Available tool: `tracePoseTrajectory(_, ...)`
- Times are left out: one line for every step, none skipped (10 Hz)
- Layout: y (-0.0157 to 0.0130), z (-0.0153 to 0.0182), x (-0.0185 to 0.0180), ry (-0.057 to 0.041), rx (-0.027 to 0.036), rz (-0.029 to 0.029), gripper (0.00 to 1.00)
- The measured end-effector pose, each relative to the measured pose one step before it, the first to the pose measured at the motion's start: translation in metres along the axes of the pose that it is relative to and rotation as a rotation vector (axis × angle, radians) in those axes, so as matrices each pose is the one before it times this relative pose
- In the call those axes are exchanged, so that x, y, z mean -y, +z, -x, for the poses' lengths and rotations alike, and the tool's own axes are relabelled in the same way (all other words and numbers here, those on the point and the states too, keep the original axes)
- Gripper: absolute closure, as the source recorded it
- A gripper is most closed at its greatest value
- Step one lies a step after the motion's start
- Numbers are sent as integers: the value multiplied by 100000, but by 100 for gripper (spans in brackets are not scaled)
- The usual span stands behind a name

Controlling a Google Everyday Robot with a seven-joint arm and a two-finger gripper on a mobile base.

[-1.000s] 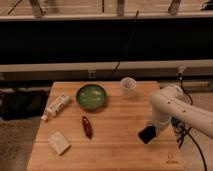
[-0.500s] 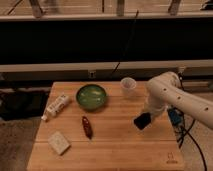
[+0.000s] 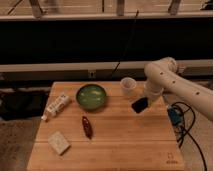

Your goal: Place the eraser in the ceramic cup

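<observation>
The small whitish ceramic cup (image 3: 128, 86) stands upright near the back of the wooden table, right of the green bowl (image 3: 91, 96). A pale rectangular block, the eraser (image 3: 59, 142), lies at the front left of the table, far from the arm. My gripper (image 3: 140, 105) is the end of the white arm. It hovers over the table just right of and in front of the cup, close to it. A flat black object is held in it.
A white tube (image 3: 56, 106) lies at the left edge. A dark reddish-brown elongated object (image 3: 87, 126) lies in front of the bowl. Cables and a blue item (image 3: 173, 116) hang off the table's right edge. A dark wall runs behind the wooden table (image 3: 125, 145).
The arm has swung its gripper from the table's right front toward the back and left, ending close beside the cup. The objects on the table have not moved.
</observation>
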Motion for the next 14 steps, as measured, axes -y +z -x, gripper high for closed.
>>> tracePoseTrajectory(-818, -444, 1161, 712, 493, -839, 100)
tracePoseTrajectory(-1027, -272, 1219, 541, 241, -465, 100)
tracePoseTrajectory(-739, -56, 769, 50, -198, -202, 100)
tracePoseTrajectory(-894, 106, 1150, -431, -701, -750, 100)
tracePoseTrajectory(-607, 334, 902, -467, -793, -754, 100)
tracePoseTrajectory(-245, 345, 977, -527, -1441, -1330, 100)
tracePoseTrajectory(102, -239, 575, -234, -1557, -1540, 100)
tracePoseTrajectory(266, -350, 479, 287, -574, -1231, 100)
tracePoseTrajectory(413, -516, 547, 806, -297, -976, 100)
tracePoseTrajectory(594, -542, 570, 762, -146, -457, 100)
tracePoseTrajectory(499, -373, 338, 549, 13, -83, 100)
tracePoseTrajectory(820, -614, 838, 854, 81, 14, 100)
tracePoseTrajectory(414, -387, 407, 476, -144, 702, 100)
tracePoseTrajectory(161, -206, 432, 256, -121, 326, 100)
